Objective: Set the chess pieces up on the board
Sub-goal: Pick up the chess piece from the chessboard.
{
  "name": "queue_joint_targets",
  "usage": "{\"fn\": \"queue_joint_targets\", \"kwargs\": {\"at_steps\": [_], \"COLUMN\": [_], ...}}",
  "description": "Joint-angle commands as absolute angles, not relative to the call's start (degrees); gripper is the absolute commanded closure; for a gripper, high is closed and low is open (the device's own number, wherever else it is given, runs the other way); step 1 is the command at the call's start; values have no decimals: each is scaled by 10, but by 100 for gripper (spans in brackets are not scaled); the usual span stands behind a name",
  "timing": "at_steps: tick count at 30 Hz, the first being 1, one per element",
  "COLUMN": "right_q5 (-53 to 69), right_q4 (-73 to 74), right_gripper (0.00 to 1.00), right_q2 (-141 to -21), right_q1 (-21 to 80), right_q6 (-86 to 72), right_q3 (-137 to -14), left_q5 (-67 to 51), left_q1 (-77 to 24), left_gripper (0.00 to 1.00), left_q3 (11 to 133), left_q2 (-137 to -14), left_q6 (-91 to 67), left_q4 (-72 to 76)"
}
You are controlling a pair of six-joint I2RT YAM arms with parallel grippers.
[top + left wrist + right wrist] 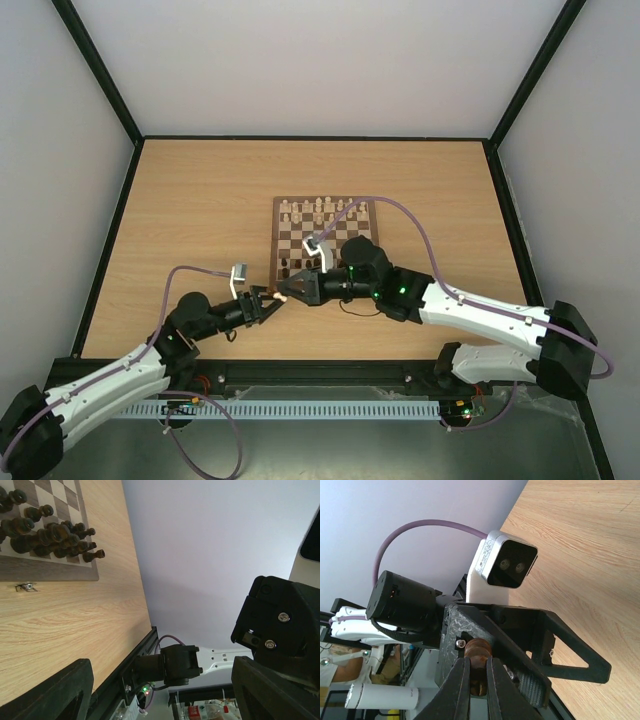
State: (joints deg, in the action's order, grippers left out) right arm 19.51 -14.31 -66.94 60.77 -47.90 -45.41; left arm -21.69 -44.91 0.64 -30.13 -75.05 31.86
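Chess pieces (318, 210), the pale ones, stand in rows along the far side of the board (296, 238), which lies near the middle of the desk (200, 200). From above, the right arm reaches across the near part of the board and hides most of it. The right pincer (287, 294) points left, just past the near left corner of the board, with a small wooden piece (280, 296) at its tip. The left pincer (270, 301) faces it from the left, almost touching.

In the left wrist view, its own two fingers (50, 690) stand wide apart with nothing between them, so the left pincer is released. Beyond them, dark pieces (50, 535) crowd one edge of the board. A small metal clasp (25, 586) sits on the desk just beside the board's border.

In the right wrist view, the two fingers (462, 680) are clenched on the small wooden piece, which looks reddish brown here, and its rounded top shows just above the fingertips. Directly ahead is the left pincer, spread open, with its white camera (505, 565) above.
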Motion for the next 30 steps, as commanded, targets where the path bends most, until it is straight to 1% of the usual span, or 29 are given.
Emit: {"fn": "queue_joint_targets", "kwargs": {"at_steps": [1, 3, 6, 10, 13, 16, 18, 21, 25, 27, 30], "right_q5": [208, 200, 166, 137, 134, 139, 135, 113, 145, 151, 117], "right_q4": [-187, -184, -155, -147, -171, -209, -234, -236, -299, -335, -336], "right_gripper": [95, 96, 96, 96, 96, 96, 96, 96, 96, 96, 97], "right_q2": [-677, -678, -670, -666, -673, -682, -682, -693, -761, -800, -863], "right_q1": [607, 607, 604, 593, 583, 582, 582, 582, 582, 583, 582], "right_q6": [-484, -481, -465, -468, -481, -493, -501, -498, -507, -516, -513], "right_q3": [-440, -438, -434, -401, -365, -324, -288, -256, -245, -239, -250], "left_q5": [-232, -222, -192, -188, -186, -180, -170, -152, -142, -143, -151], "left_q1": [-437, -434, -423, -392, -384, -383, -383, -383, -383, -383, -383], "left_gripper": [21, 21, 21, 21, 22, 22, 23, 24, 25, 26, 27], "left_q3": [-114, -106, -90, -101, -102, -96, -87, -80, -78, -75, -70], "left_q2": [-310, -311, -311, -312, -304, -280, -253, -196, -123, -115, -122], "left_q6": [-745, -736, -711, -704, -699, -694, -687, -680, -682, -680, -666], "left_q4": [340, 310, 216, 189, 167, 129, 77, 8, -39, -53, -57]}}
